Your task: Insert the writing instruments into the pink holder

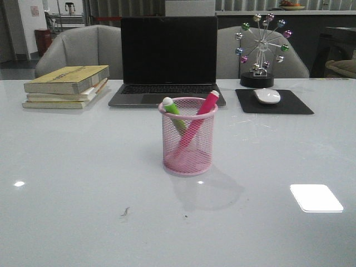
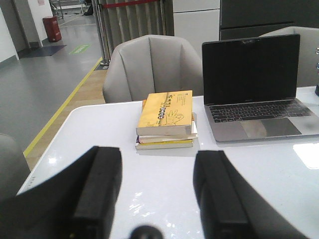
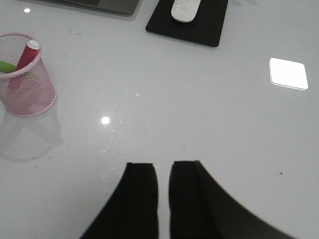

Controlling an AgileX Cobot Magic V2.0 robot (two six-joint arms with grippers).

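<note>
The pink holder (image 1: 188,151) stands upright in the middle of the white table. Inside it lean two writing instruments: a green marker (image 1: 176,111) with a white cap end and a pink marker (image 1: 204,107), crossing each other. The right wrist view shows the pink holder (image 3: 26,87) off to one side, with the pink marker (image 3: 27,55) and green marker (image 3: 6,66) in it. My right gripper (image 3: 163,167) is partly open and empty, well apart from the holder. My left gripper (image 2: 158,159) is open with nothing between its fingers, over bare table. Neither gripper appears in the front view.
A laptop (image 1: 167,55) stands open behind the holder. A stack of books (image 1: 67,86) lies at the back left. A white mouse (image 1: 267,95) rests on a black pad (image 1: 278,107) at the back right, beside a ferris-wheel ornament (image 1: 260,50). Grey chairs stand beyond the table.
</note>
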